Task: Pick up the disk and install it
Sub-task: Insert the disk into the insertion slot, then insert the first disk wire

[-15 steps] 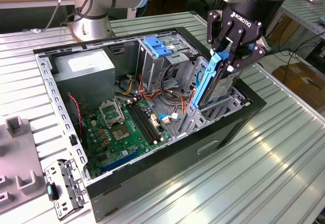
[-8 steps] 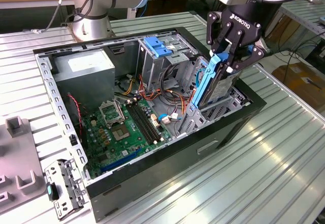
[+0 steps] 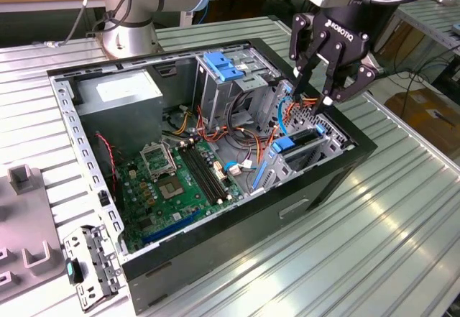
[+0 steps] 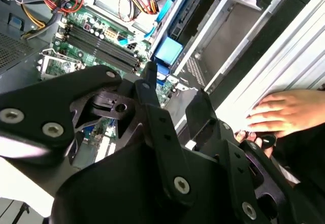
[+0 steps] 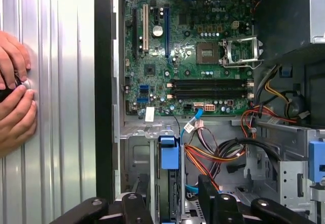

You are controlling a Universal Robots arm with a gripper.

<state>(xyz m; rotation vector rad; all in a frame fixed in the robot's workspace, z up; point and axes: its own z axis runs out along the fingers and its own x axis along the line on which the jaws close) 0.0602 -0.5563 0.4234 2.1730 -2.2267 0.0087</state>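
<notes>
The disk (image 3: 305,139) stands on edge in the drive bay at the exterior view's right end of the open computer case (image 3: 215,259), its blue carrier tab (image 3: 291,145) facing the motherboard. In both wrist views the same blue tab (image 5: 169,155) (image 4: 168,50) shows at the bay's mouth. My gripper (image 3: 313,98) hangs just above the bay, open, with nothing between its black fingers (image 5: 210,196). It is not touching the disk.
Orange and blue cables (image 3: 287,112) run beside the bay. A tall grey cage with a blue latch (image 3: 221,65) and a grey box with a white sticker (image 3: 118,90) stand at the back. The green motherboard (image 3: 172,180) covers part of the floor. A person's hands (image 5: 12,97) rest on the table.
</notes>
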